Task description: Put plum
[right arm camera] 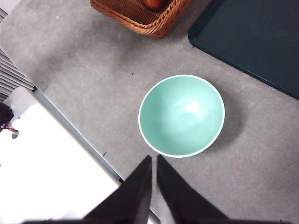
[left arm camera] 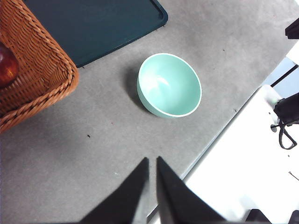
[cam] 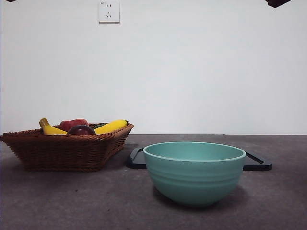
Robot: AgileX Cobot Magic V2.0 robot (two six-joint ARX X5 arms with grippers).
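Note:
The plum [cam: 80,130] is small, dark maroon and glossy. It lies in the wicker basket [cam: 67,151] at the left, in front of a red fruit [cam: 73,123] and between two yellow bananas [cam: 111,126]. In the left wrist view a dark red fruit [left arm camera: 6,65] shows inside the basket [left arm camera: 42,79]; I cannot tell which fruit it is. My left gripper [left arm camera: 152,159] is shut and empty, high above the table near the teal bowl [left arm camera: 169,85]. My right gripper [right arm camera: 154,157] is shut and empty, high above the bowl's [right arm camera: 181,115] near side.
The teal bowl [cam: 194,172] stands empty at the front centre. A dark flat tray [cam: 256,162] lies behind it, also in the wrist views [left arm camera: 93,25] [right arm camera: 252,37]. The table edge [right arm camera: 74,128] runs close to the bowl. A black arm tip [cam: 277,3] shows at the top right.

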